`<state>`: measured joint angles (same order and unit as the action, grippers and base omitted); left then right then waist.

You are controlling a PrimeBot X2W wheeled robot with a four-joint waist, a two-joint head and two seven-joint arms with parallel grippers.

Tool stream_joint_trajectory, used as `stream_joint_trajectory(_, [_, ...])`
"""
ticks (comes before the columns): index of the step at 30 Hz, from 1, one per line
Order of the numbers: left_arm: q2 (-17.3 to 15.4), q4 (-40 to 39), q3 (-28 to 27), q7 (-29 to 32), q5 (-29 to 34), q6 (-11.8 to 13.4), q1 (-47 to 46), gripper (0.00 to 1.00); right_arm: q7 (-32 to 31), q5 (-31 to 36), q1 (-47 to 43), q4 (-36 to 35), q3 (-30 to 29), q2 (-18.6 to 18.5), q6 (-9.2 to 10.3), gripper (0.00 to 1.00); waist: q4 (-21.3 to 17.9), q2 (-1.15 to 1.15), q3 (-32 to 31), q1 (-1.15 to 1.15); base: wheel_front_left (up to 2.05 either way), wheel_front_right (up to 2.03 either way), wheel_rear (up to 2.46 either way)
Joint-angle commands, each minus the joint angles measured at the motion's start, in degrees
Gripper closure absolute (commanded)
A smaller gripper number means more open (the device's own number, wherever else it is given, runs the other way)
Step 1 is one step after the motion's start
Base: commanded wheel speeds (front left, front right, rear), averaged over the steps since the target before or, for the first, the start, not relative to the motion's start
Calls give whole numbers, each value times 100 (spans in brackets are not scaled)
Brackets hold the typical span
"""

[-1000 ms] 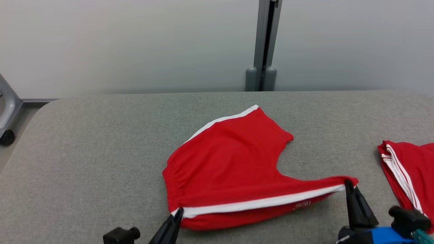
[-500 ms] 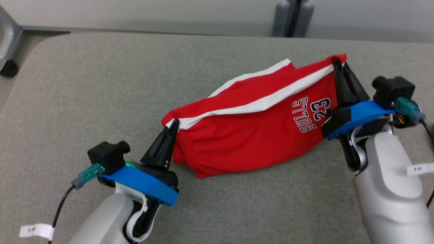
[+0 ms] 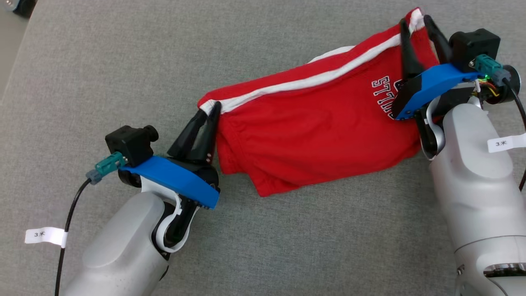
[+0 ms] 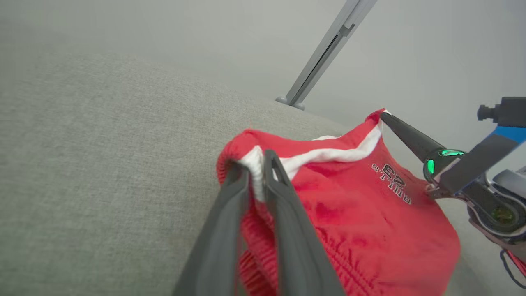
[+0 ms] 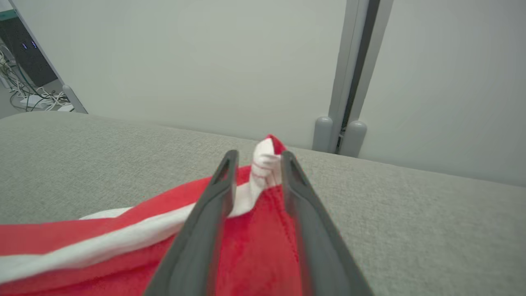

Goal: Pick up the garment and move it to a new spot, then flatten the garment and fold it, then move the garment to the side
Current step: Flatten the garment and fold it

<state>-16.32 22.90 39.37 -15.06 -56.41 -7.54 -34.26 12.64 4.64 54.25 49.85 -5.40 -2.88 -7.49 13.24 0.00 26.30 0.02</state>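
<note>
The garment (image 3: 312, 135), red shorts with a white stripe and white print, lies folded on the grey padded table (image 3: 123, 61). My left gripper (image 3: 207, 112) is at its left corner. In the left wrist view the white hem fills the narrow gap of that gripper (image 4: 252, 162), still pinched. My right gripper (image 3: 416, 19) is at the far right corner with its fingers clearly apart. The right wrist view shows the bunched white corner of the garment (image 5: 102, 246) standing loose inside the gripper (image 5: 259, 155). The right arm's finger (image 4: 407, 133) also shows in the left wrist view.
A grey post (image 5: 345, 82) stands against the pale wall behind the table. The table's rounded left edge and a dark caster (image 3: 24, 4) lie at the upper left. Cables (image 5: 37, 98) lie on the floor beyond the table's far left end.
The head camera has tilted down. Both grippers carried the near edge over, so the printed side now faces up. The right fingers have spread apart; the left fingers have eased slightly.
</note>
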Motion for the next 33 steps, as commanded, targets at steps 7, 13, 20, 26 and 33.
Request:
stream_joint_trajectory(7, [-26,182,-374,-14,369,11,375,0,222,381,-24,346,-171,-18,0,0,-23,0,-62,-2,0,0,0])
stream_joint_trajectory(13, [-21,112,-782,-14,845,11,796,0,211,807,-222,453,-469,-16,0,0,-101,0,-195,-2,0,0,0])
stream_joint_trajectory(20, [65,31,-1066,-14,1241,11,1120,0,-348,1163,-568,755,-950,-14,0,0,-84,0,-327,-2,0,0,0])
stream_joint_trajectory(26, [100,111,-1190,-14,1389,11,1372,0,-879,900,-1083,1483,-1221,-10,3,96,-62,0,-526,-2,0,0,0])
stream_joint_trajectory(33, [91,270,-1472,-14,1678,11,1880,0,31,105,-1302,1809,-1065,-3,2,100,-227,0,-1116,-2,0,0,0])
